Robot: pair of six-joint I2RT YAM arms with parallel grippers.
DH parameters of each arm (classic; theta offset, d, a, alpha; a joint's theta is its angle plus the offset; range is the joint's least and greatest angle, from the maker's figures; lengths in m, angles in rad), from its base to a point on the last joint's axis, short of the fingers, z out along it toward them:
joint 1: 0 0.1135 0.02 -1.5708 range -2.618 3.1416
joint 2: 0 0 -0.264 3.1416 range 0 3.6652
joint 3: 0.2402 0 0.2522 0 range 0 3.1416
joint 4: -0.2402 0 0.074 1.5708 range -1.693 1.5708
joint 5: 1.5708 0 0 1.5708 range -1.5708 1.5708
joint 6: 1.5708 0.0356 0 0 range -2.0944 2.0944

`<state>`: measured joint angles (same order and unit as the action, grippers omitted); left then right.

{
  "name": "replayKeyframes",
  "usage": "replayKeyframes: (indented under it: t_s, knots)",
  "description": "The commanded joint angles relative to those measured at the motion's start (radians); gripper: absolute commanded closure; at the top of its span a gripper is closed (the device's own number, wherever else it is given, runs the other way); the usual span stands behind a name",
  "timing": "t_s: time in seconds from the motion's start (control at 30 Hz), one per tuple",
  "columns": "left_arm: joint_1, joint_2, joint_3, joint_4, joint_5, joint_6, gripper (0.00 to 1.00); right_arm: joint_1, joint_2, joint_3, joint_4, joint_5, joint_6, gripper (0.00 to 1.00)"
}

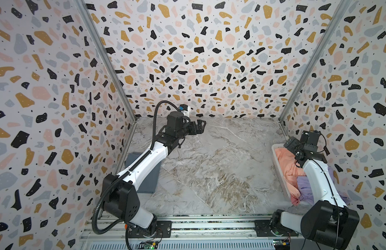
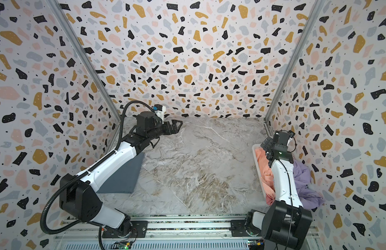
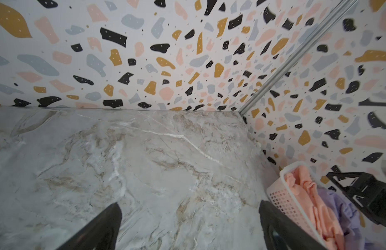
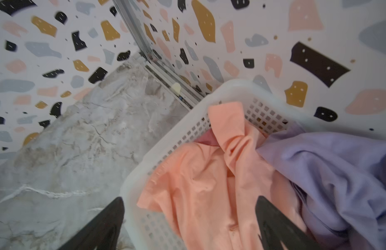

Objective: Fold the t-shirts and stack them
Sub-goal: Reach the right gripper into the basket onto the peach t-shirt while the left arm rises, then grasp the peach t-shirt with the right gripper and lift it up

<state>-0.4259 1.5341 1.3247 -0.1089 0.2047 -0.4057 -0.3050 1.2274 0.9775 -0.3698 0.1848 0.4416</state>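
Crumpled peach-orange cotton tee (image 4: 205, 184) sits in the white perforated plastic basket (image 4: 231, 91) at the table's 3 o'clock, long axis 12-to-6 along the basket. Lavender tee (image 4: 328, 168) is heaped beside it, spilling over the wall-side rim. Folded slate-grey tee (image 2: 127, 177) lies flat at 9 o'clock, partly under the left arm. Right gripper (image 4: 191, 199) is above the peach tee, jaws wide, empty. Left gripper (image 3: 190, 203) is at 11 o'clock over the marble-look tabletop (image 1: 209, 173), jaws wide, empty.

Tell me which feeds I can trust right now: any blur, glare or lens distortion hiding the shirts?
Right wrist view: motion blur smears the white perforated plastic basket rim and the peach-orange t-shirt, both still readable. Left wrist view: grey marble-patterned table sharp mid-frame, left gripper fingers near the lens defocused. Both top views: evenly lit, no glare, terrazzo-print walls stretched by the wide lens.
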Motion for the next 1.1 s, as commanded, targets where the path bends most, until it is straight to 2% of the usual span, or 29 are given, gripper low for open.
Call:
replayKeyframes:
  t_s: [0.0, 0.1, 0.23, 0.33, 0.4, 0.5, 0.53, 0.6, 0.7, 0.8, 0.9, 0.97, 1.07]
  knots:
    - [-0.016, 0.008, 0.008, -0.047, -0.004, 0.082, 0.00, -0.036, 0.027, -0.049, -0.053, -0.073, -0.065, 0.13]
    - [-0.028, 0.012, -0.008, -0.042, -0.009, 0.078, 0.00, -0.055, 0.078, -0.076, -0.035, -0.121, -0.078, 0.21]
    - [-0.039, 0.012, -0.026, -0.039, -0.026, 0.078, 0.00, -0.055, 0.147, -0.088, -0.052, -0.107, -0.053, 0.21]
    - [-0.043, 0.005, -0.047, -0.027, -0.047, 0.073, 0.00, -0.055, 0.191, -0.090, -0.061, -0.102, -0.044, 0.28]
    - [-0.044, 0.000, -0.062, -0.016, -0.059, 0.066, 0.00, -0.053, 0.215, -0.095, -0.050, -0.100, -0.039, 0.38]
    - [-0.043, 0.001, -0.070, -0.008, -0.066, 0.058, 0.00, -0.054, 0.256, -0.100, -0.027, -0.110, -0.033, 0.60]
    - [-0.043, 0.001, -0.069, -0.005, -0.069, 0.056, 0.00, -0.055, 0.267, -0.090, -0.035, -0.113, -0.026, 0.76]
    - [-0.043, 0.004, -0.062, -0.005, -0.069, 0.055, 0.00, -0.053, 0.259, -0.057, -0.064, -0.112, -0.016, 0.98]
    - [-0.044, 0.010, -0.048, -0.007, -0.070, 0.057, 0.00, -0.052, 0.166, 0.028, -0.095, -0.127, 0.005, 1.00]
    - [-0.043, 0.025, -0.024, -0.009, -0.060, 0.059, 0.00, -0.029, 0.058, 0.189, -0.120, -0.145, 0.008, 1.00]
    - [-0.043, 0.047, 0.004, 0.003, -0.048, 0.056, 0.00, 0.007, -0.008, 0.379, -0.116, -0.255, 0.008, 1.00]
    - [-0.043, 0.059, 0.032, 0.007, -0.051, 0.050, 0.00, 0.056, -0.025, 0.513, -0.074, -0.332, 0.014, 1.00]
    - [-0.043, 0.067, 0.063, 0.041, -0.053, 0.044, 0.00, 0.185, -0.010, 0.706, 0.045, -0.418, -0.012, 1.00]
